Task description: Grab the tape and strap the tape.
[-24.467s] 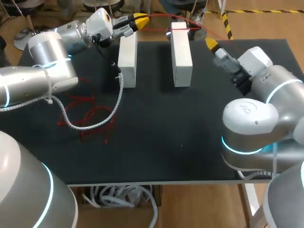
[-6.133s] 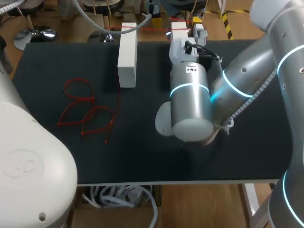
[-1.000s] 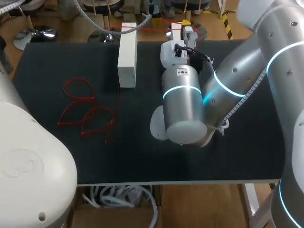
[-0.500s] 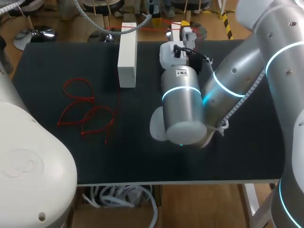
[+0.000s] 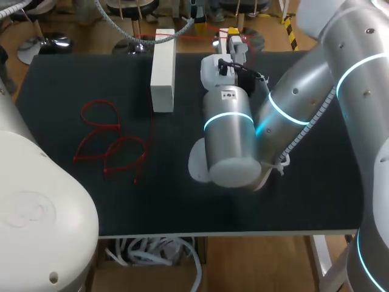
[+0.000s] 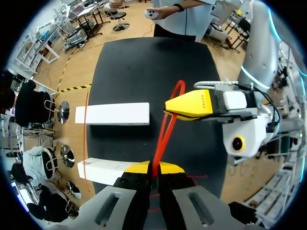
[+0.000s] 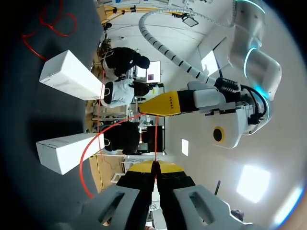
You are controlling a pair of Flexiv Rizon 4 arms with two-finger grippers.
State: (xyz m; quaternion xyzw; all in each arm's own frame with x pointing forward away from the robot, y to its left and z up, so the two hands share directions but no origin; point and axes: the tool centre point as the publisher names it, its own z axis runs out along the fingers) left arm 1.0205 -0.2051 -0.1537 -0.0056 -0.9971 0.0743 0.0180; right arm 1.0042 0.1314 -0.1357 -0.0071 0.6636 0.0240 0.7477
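Head view: my right arm (image 5: 243, 121) lies across the middle of the table (image 5: 73, 201), with the right gripper (image 5: 233, 38) at the far edge. Over the last second that gripper has slid a little toward the white block (image 5: 163, 73), and six seconds back it sat further out to the right. Much earlier both arms were out at their own sides, with the red tape (image 5: 182, 38) drawn straight across the far ends of the blocks. The loose red ties (image 5: 109, 140) have not stirred. I read this as the two ends of the tape being brought together so the loop can be closed; the strapping itself does not look finished.

Left wrist view: my left gripper (image 6: 153, 167) is clenched on the red tape, which rises from between its tips in a narrow loop to the right gripper's yellow tip just ahead. The white block lies under and beside my tips and the second block (image 6: 112, 114) lies ahead. A run of tape crosses the ends of both.

Right wrist view: the right gripper is pinched tight on a thin run of tape that leads up to the left gripper's tip. A wider curve of tape swings off to the second block beside it. With both ends held, I would pull slowly, since the tape could slip from the tips or drag a block
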